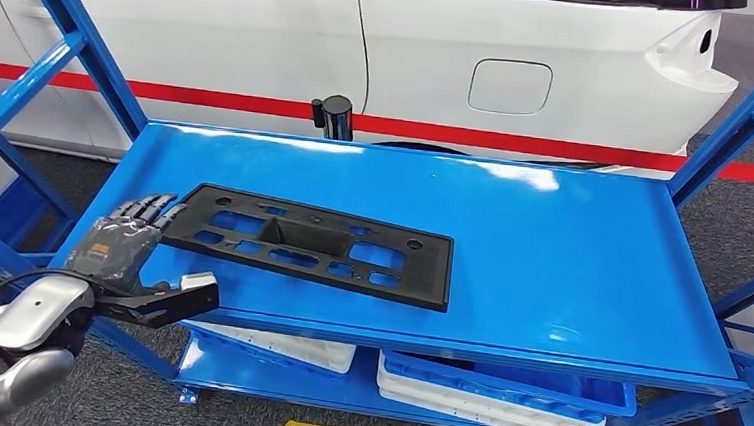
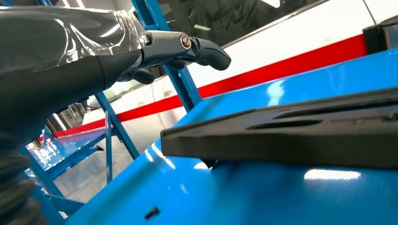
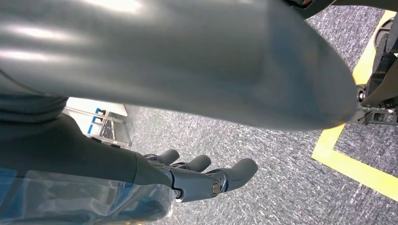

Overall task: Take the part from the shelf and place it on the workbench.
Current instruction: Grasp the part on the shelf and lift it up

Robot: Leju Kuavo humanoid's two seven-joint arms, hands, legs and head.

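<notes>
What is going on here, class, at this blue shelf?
A humanoid robot is reaching its left hand toward a flat black part lying on the blue shelf. The fingers are open at the part's near end; nothing is gripped yet. The right hand hangs open over the floor. A white car stands behind.

Flat black perforated part point(image 1: 311, 244) on blue shelf point(image 1: 551, 245)

Blue shelf point(image 1: 570, 257) w/ flat black part point(image 1: 311, 243) lying on top.

Bright overhead light, white glare patches on the glossy blue shelf point(image 1: 552, 235), close hand point(image 3: 202, 180) blurred.
</notes>
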